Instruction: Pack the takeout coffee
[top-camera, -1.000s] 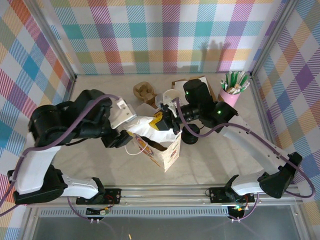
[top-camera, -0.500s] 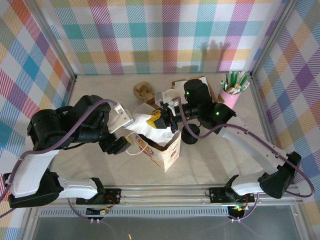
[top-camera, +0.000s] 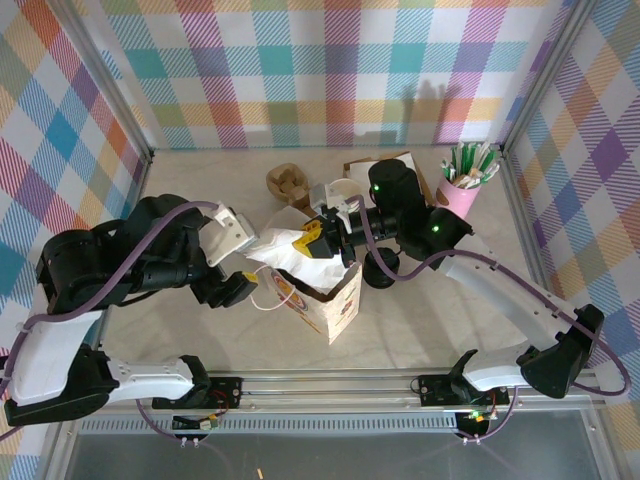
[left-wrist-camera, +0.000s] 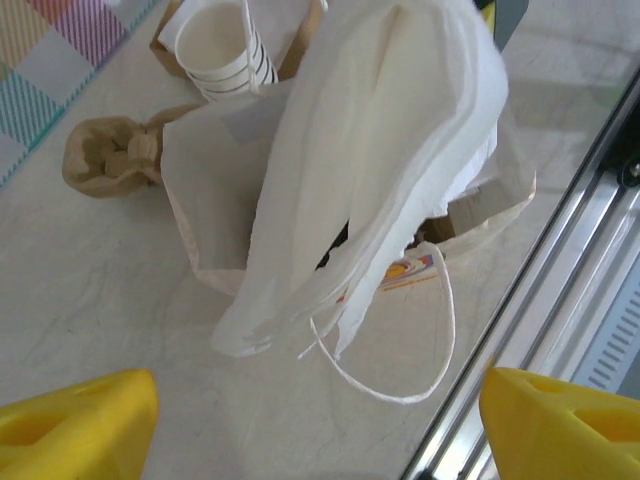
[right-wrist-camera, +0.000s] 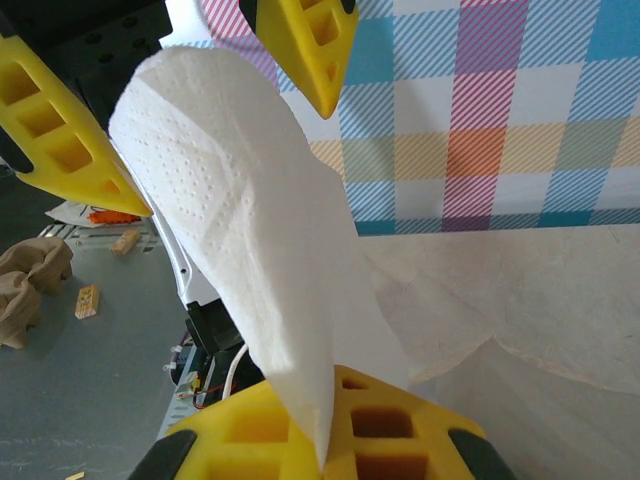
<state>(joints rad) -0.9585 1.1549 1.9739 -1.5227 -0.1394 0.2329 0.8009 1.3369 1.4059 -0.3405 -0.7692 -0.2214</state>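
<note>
Setting: I am working a pale worktop (top-camera: 200, 330) walled in by bright plaid panels.

Right tool (top-camera: 318, 240): clamped on a white paper napkin (right-wrist-camera: 250, 260), which I am holding over the mouth of the paper bag (top-camera: 325, 305); my right wrist view has the sheet pinched between the yellow fingers (right-wrist-camera: 340, 430).

Left tool (top-camera: 235, 290): spread open and holding nothing, hanging just left of the bag; its yellow fingertips (left-wrist-camera: 70, 420) frame the bag's loop handle (left-wrist-camera: 400, 360).

Step in hand: by my reading, I am adding the napkin to the bag, a late part of the packing.

Next move: I judge the right tool must lower the napkin into the opening and let go, while the left tool steadies the bag wall.

Takeout coffee: I cannot make out a lidded cup; the draped napkin hides the bag's inside, so it may sit there, but I cannot tell, nor how it looks.

Around: a stack of lidless paper cups (left-wrist-camera: 225, 55) and a brown moulded cup carrier (top-camera: 287, 183) behind the bag, a pink cup of straws (top-camera: 465, 180) at far right.
</note>
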